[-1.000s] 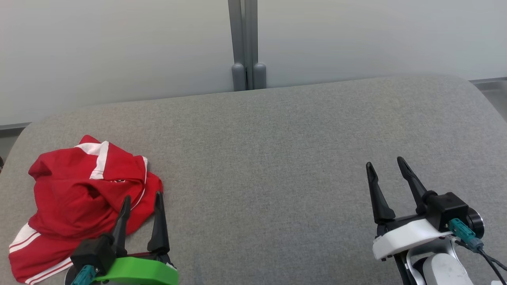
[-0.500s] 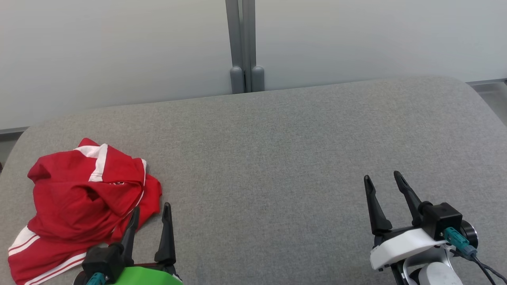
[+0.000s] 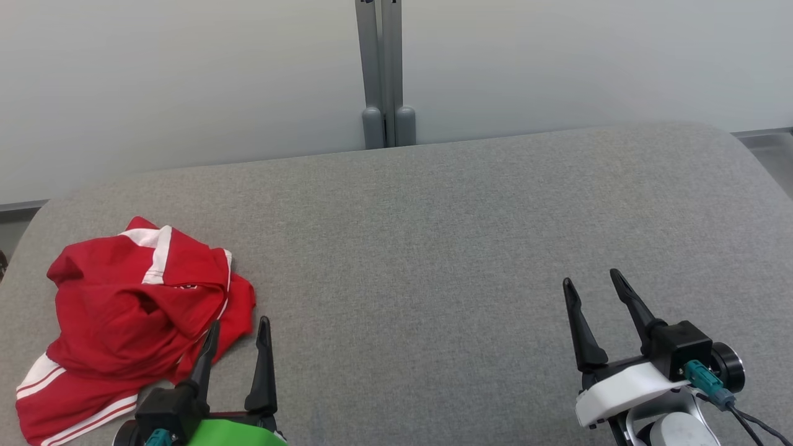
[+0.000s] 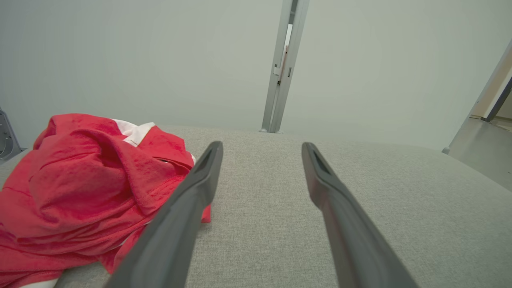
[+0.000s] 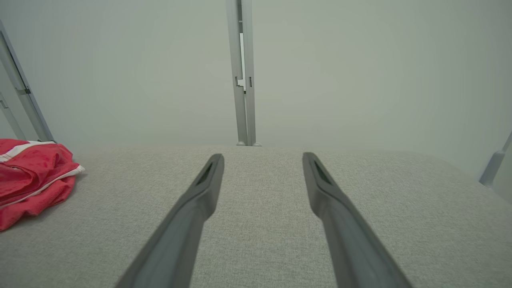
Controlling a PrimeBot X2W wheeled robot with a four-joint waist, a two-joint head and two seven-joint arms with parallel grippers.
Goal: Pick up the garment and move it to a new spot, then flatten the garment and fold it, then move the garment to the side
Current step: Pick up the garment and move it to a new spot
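Head view: crumpled red garment [image 3: 133, 322] (white stripes) on grey surface [image 3: 433, 248].

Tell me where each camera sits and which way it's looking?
Head view: up on the head, looking down at the grey fabric surface; left end effector and right end effector show.
Left wrist view: low, looking along its own fingers toward the wall; red garment to their left.
Right wrist view: the same, fingers over bare surface.
All share the garment and grey post.
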